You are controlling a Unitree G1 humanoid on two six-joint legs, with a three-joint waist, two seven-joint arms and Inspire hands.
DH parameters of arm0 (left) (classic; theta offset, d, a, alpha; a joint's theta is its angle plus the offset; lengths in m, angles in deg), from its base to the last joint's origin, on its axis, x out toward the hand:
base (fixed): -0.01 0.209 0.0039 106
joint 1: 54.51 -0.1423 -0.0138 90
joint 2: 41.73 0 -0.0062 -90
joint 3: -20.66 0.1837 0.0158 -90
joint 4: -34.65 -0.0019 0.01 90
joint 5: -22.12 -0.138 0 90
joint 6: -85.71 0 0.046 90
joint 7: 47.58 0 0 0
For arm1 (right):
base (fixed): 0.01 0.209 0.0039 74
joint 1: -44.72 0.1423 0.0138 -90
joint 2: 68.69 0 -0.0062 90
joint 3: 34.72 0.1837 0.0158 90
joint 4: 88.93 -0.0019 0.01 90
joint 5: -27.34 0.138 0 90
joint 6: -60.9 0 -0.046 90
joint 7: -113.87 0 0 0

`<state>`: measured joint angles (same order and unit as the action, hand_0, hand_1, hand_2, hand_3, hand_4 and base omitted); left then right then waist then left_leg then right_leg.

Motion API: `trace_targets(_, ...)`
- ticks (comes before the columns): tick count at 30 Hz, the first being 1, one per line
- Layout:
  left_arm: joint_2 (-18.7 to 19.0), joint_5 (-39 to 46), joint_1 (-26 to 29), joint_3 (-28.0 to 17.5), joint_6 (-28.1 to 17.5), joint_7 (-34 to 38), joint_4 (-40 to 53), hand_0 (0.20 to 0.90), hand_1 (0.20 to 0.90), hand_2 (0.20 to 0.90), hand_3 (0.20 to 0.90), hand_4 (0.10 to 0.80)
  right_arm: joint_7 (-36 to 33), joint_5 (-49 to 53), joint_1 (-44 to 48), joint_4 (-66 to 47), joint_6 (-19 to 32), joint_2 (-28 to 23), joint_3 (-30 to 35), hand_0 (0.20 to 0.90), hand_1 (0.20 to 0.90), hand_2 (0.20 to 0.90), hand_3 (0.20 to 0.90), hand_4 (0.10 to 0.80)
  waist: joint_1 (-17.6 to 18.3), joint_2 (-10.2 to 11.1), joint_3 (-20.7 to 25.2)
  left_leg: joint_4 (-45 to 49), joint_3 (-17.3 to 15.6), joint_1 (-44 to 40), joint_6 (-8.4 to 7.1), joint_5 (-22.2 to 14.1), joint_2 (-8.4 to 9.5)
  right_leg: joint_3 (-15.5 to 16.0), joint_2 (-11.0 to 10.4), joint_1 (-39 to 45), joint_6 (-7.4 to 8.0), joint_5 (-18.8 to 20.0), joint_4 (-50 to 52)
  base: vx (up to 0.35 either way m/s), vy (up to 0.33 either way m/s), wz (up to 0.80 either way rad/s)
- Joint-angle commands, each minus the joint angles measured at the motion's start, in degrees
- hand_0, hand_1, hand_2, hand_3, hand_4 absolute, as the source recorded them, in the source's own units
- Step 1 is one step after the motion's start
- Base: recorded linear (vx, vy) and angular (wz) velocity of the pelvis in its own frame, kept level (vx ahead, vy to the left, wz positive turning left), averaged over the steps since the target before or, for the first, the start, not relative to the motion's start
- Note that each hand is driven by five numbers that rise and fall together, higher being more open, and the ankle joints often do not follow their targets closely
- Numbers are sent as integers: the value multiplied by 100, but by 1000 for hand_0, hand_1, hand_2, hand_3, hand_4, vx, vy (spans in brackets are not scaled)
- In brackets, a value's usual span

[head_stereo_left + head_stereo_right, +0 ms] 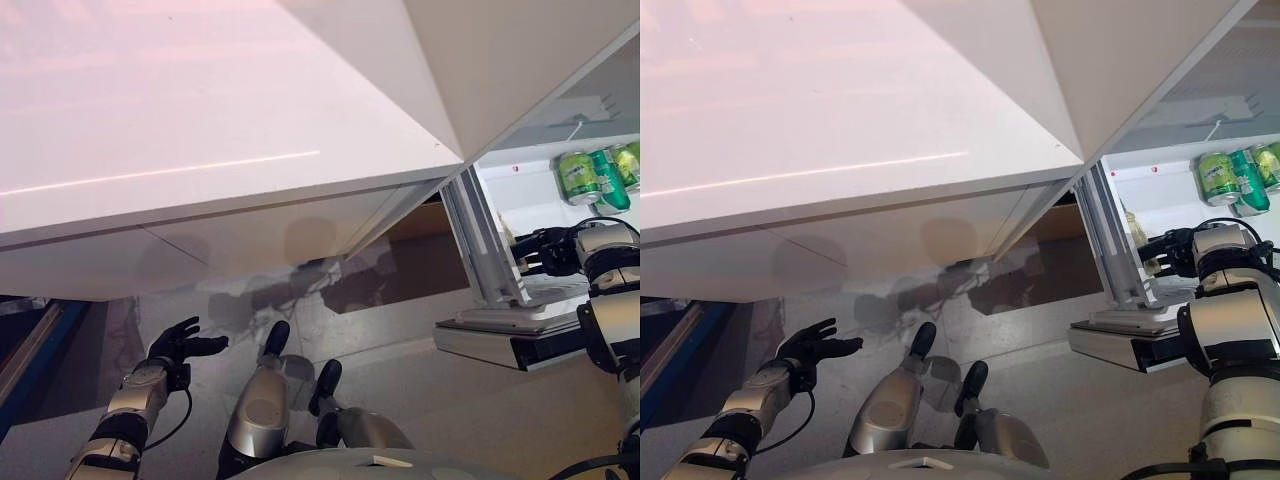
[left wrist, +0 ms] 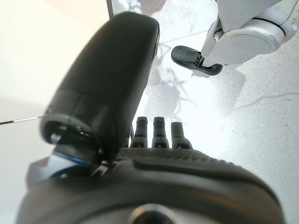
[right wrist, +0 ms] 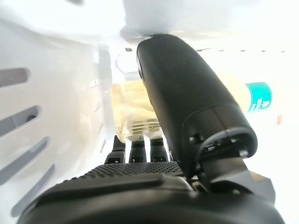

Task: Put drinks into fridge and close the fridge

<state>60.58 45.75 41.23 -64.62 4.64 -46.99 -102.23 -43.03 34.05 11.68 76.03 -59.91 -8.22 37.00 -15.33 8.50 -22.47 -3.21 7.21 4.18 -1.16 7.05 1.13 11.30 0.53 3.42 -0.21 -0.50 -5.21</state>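
The white fridge (image 1: pixel 520 60) stands open at the right, with green cans (image 1: pixel 585 178) in a drawer of it. My right hand (image 1: pixel 1175 250) reaches into the fridge below the cans, its fingers straight. A clear bottle of pale yellow drink (image 3: pixel 135 112) with a teal label lies just past the fingers, under the thumb, against the white inner wall. It also shows in the right eye view (image 1: pixel 1132 232). My left hand (image 1: pixel 180 345) hangs open and empty low over the grey floor, far from the fridge.
A big white panel (image 1: pixel 200 130) beside the fridge spreads across the upper left. A grey ribbed edge (image 1: pixel 480 240) frames the opening. A white ledge (image 1: pixel 500 325) juts out at the fridge's bottom. A blue-edged frame (image 1: pixel 30 350) stands at the lower left.
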Motion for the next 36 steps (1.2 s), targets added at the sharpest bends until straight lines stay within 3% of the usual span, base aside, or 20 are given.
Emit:
trace_targets(1, 259, 0, -204, 184, -26, -100, -141, 900, 900, 900, 900, 800, -387, 285, 378, -433, 385, -461, -363, 900, 900, 900, 900, 800, 78, -93, 576, 34, -88, -33, 174, -472, 164, -101, -122, -503, 257, 376, 373, 31, 36, -2)
trace_targets(11, 54, 67, -229, 280, -69, -252, -577, 900, 900, 900, 900, 800, -1557, 592, 213, -1291, 1123, -930, -103, 900, 900, 900, 900, 800, 404, -176, 1015, 5, -219, -308, 197, -595, 174, -253, -127, -326, 276, 292, 344, 23, 76, -4)
trace_targets(15, -166, 185, -343, 243, -64, -251, -831, 900, 900, 900, 900, 800, -2564, 1016, -286, -2842, 1351, -1178, 304, 900, 900, 900, 900, 800, 724, -318, 1254, 0, -339, -474, 205, -677, 169, -416, -138, -243, 288, 237, 357, 27, 121, -6)
trace_targets(21, -467, 200, -501, 76, -115, -300, -1069, 900, 900, 900, 900, 800, -3523, 1008, -1383, -4899, 1856, -1064, 1518, 900, 900, 900, 900, 800, 1067, -526, 1474, -38, -428, -661, 243, -768, 163, -608, -147, -144, 312, 171, 352, 14, 82, -13)
trace_targets(26, -679, 4, -689, -127, -312, -476, -1227, 900, 900, 900, 900, 800, -4403, 1080, -2620, -6524, 2834, -723, 2856, 900, 900, 900, 900, 800, 1392, -644, 1603, -91, -525, -806, 265, -844, 153, -778, -143, -72, 337, 145, 304, -22, 34, -10)
trace_targets(32, -843, -62, -907, -321, -435, -505, -1182, 900, 900, 900, 900, 800, -5285, 1116, -3916, -7322, 3618, -326, 3970, 900, 900, 900, 900, 800, 1678, -701, 1703, -130, -690, -875, 260, -898, 125, -911, -120, -62, 363, 149, 243, -54, 0, -16)
trace_targets(36, -950, -53, -1016, -366, -548, -560, -1188, 900, 900, 900, 900, 800, -5457, 1495, -4689, -7420, 4218, 92, 4516, 900, 900, 900, 900, 800, 1818, -729, 1725, -139, -815, -867, 248, -867, 114, -985, -112, -94, 384, 217, 211, -66, -2, -20)
